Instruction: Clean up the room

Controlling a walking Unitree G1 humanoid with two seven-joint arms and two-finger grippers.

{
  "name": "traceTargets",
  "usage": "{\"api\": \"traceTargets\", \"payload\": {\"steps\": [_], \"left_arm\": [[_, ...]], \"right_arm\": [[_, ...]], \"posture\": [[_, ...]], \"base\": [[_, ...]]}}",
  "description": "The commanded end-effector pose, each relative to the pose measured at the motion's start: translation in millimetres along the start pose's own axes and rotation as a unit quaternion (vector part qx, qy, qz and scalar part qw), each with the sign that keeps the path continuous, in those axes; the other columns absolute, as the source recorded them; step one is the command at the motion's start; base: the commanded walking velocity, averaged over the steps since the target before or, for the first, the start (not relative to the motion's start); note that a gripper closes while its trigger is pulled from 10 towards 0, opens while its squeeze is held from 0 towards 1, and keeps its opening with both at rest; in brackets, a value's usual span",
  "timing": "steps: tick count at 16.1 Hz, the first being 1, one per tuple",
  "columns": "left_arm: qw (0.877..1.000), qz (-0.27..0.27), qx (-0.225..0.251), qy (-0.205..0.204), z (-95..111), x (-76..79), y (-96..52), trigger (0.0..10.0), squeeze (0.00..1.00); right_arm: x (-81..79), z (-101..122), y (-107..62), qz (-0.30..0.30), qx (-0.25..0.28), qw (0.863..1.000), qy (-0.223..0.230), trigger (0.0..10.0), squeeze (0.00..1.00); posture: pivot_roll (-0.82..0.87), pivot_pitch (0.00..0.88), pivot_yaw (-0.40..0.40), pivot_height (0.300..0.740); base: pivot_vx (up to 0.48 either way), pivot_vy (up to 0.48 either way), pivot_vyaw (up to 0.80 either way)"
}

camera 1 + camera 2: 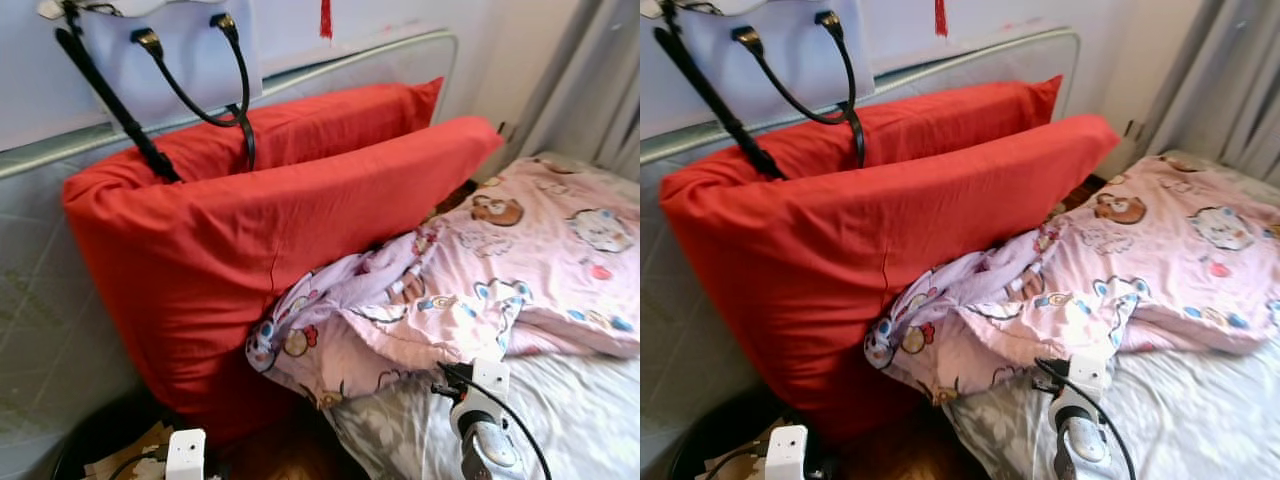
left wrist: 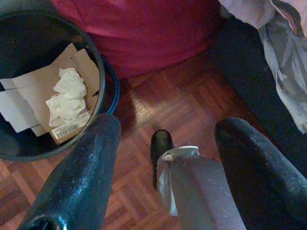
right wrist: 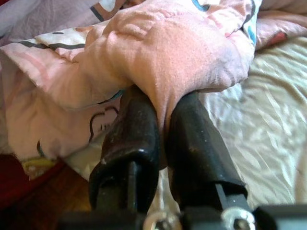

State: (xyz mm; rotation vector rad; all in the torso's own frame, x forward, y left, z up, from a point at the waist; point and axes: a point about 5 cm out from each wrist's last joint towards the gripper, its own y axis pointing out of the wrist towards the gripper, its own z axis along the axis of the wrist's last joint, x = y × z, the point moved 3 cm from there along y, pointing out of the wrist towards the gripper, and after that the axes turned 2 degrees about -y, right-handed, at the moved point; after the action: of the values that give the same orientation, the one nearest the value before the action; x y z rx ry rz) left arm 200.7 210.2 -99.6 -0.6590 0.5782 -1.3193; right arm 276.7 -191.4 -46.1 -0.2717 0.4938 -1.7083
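A pink cartoon-print blanket (image 1: 520,260) lies rumpled on the bed, and its edge hangs over the bed's corner. My right gripper (image 3: 163,103) is shut on a thick fold of that blanket (image 3: 182,52) at the corner, above the grey sheet (image 3: 268,143). My right wrist (image 1: 480,415) is low over the bed. My left gripper (image 2: 170,127) hangs open over the parquet floor (image 2: 192,96), beside a dark bin (image 2: 98,72) holding cardboard and crumpled tissue (image 2: 64,93). A grey-white object (image 2: 196,191) lies below, between its fingers; I cannot tell what it is.
One big folded red mattress leans on the padded headboard (image 1: 50,330). A pale handbag (image 1: 170,50) with black straps hangs above it. The bin (image 1: 95,430) stands at the mattress's foot. Curtains (image 1: 610,80) hang at the far right.
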Motion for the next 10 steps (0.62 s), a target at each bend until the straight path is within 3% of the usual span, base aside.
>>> {"api": "traceTargets", "payload": {"steps": [1, 10], "left_arm": [[1.0, 0.003, -0.012, -0.002, -7.1, -3.6, -1.9, 10.0, 0.0], [1.0, 0.003, -0.014, -0.003, -9.9, -1.6, -2.7, 10.0, 0.0]], "right_arm": [[2.5, -2.5, -1.5, -0.005, -0.001, 1.0, 0.0, 10.0, 0.0], [9.0, 0.0, -2.2, -0.023, 0.009, 1.0, -0.003, 10.0, 0.0]], "posture": [[0.03, 0.0, -0.024, 0.74], [0.03, 0.0, -0.026, 0.74]], "base": [[-0.3, 0.0, 0.0], [-0.299, 0.0, 0.0]]}}
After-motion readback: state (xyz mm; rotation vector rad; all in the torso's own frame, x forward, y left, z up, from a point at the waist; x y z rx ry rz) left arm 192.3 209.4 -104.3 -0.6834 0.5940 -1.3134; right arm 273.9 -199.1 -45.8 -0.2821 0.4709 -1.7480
